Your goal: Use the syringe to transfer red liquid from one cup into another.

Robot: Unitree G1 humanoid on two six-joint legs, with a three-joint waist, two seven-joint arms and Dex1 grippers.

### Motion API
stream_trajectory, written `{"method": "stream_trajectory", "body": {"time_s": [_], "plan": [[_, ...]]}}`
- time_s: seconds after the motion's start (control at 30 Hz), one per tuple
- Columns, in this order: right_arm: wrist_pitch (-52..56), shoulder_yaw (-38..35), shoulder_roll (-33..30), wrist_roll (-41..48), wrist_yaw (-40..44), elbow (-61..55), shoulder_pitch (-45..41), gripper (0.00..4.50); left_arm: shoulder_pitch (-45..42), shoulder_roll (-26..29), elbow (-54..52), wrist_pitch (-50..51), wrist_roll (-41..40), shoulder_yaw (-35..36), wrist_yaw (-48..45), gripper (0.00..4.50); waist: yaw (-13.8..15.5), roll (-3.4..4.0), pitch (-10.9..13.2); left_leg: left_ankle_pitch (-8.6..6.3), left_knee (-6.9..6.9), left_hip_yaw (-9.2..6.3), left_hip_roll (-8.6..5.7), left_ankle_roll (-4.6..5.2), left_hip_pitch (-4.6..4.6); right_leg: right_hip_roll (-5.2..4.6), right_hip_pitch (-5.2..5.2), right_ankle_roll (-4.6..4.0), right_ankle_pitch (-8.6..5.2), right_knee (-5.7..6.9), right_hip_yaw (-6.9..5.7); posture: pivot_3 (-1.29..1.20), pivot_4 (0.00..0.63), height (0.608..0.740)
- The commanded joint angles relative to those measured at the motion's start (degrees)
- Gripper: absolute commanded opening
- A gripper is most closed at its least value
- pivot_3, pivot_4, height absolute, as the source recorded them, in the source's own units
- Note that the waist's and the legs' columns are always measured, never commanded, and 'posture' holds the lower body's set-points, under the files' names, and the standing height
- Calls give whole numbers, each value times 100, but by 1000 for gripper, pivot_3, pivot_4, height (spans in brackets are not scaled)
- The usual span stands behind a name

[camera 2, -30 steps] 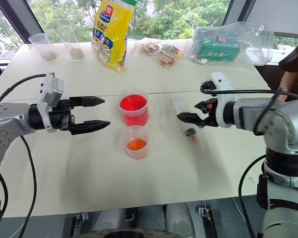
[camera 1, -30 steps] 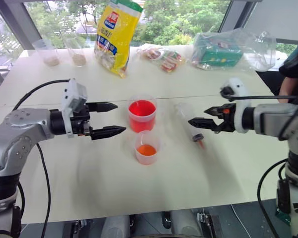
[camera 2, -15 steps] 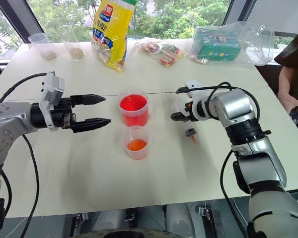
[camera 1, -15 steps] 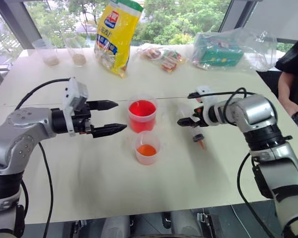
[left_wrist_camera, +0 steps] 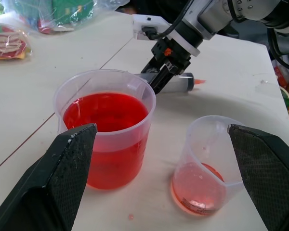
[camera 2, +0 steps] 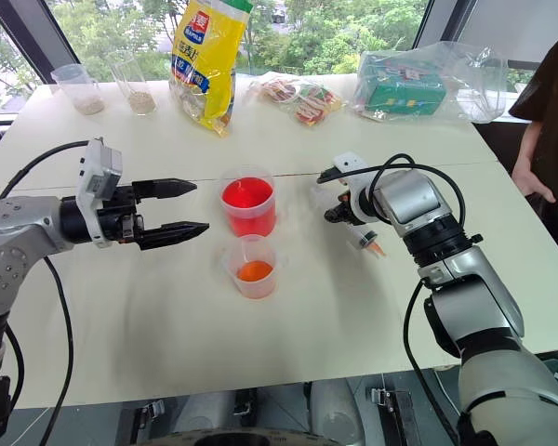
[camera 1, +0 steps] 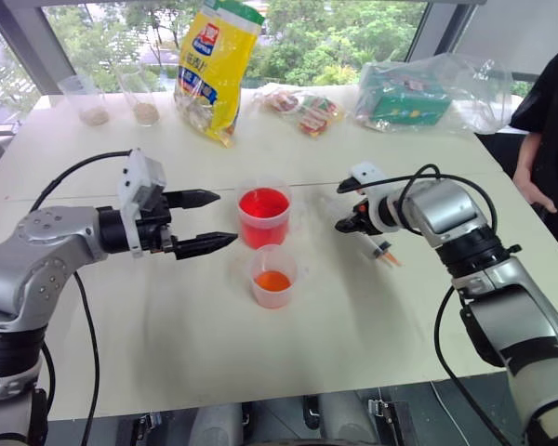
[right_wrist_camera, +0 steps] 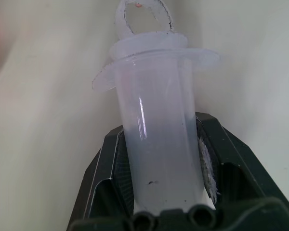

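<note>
The large clear plastic syringe (right_wrist_camera: 159, 144) with its dark plunger seal and small orange-red tip lies on the pale worktop (camera 1: 214, 344), to the right of the two cups, and my right gripper (camera 2: 339, 212) now clamps its barrel between both black fingers (right_wrist_camera: 116, 179). A second ago that gripper hung spread wide above the syringe; since then I have brought it down and forward and shut it on the barrel, so the pickup is made and lifting can follow. The barrel sits between the jaws with the flange and ring handle sticking out past the fingertips. Just left of it stands the larger clear plastic cup (camera 1: 264, 216) of bright red liquid (left_wrist_camera: 105, 109), and nearer me the smaller clear plastic cup (camera 1: 273, 276) with its shallow orange-red layer. My left gripper (camera 1: 205, 221) hovers spread open and empty, left of the cups.
</note>
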Motion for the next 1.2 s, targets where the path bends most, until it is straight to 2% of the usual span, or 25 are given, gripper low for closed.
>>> {"method": "stream_trajectory", "body": {"time_s": [0.03, 0.13, 0.27, 0.43, 0.6, 0.8, 1.0, 1.2], "plan": [[161, -489, -95, 32, -84, -365, 67, 1420, -136, 41, -72, -142, 19, 146, -33, 4500, 14, 1, 1, 0, 0, 0, 0, 0, 0, 0, 0, 0, 0, 0, 0, 0, 150, 740], [83, -1301, -227, 264, -142, -1222, 186, 1420, -253, 79, 30, -121, -24, 227, -62, 4500, 50, 9, 6, 0, -1, -1, -2, 0, -9, -2, -6, 1, 0, -1, -1, 0, 150, 740], [-873, -2372, -80, 766, -52, -2547, 477, 1420, -500, 97, 241, -81, -72, 300, -96, 4500, 48, 10, 7, -1, -2, -1, -4, 1, -17, -4, -13, 4, 2, -6, -3, 0, 150, 740], [-2363, -3261, 1075, 1546, -259, -3348, 469, 1420, -869, 126, 555, -23, -73, 277, -216, 4500, 0, 8, 5, 0, -4, -1, -1, 0, -9, 2, -9, 8, 4, 0, -5, 0, 150, 740], [-3307, -3195, 2189, 1941, -294, -3055, 337, 1420, -1182, 150, 746, 37, -37, 189, -364, 4500, 13, 9, 6, 6, -4, -2, 1, -10, -3, 4, -9, 7, 3, 18, -6, 0, 150, 740], [-4897, -2690, 2994, 1570, 74, -1994, 604, 1420, -1443, 87, 801, 162, -103, 167, -403, 4500, 17, 8, 5, 6, -1, -2, -3, -11, -3, -3, -7, 6, 3, 19, -5, 0, 150, 740], [-5922, -2240, 3381, 1182, 276, -1215, 1135, 1420, -1773, -234, 943, 111, -44, 97, -244, 4500, 14, 8, 6, 7, -2, -3, -3, -13, -3, -2, -9, 6, 3, 30, -6, 0, 150, 740], [-6515, -1979, 3403, 865, 412, -699, 1548, 1420, -2150, -655, 1208, -79, 254, -225, -135, 4500, 9, 9, 6, 11, 0, -3, -5, -19, 1, -3, -10, 6, 3, 41, -4, 0, 150, 740]]}}
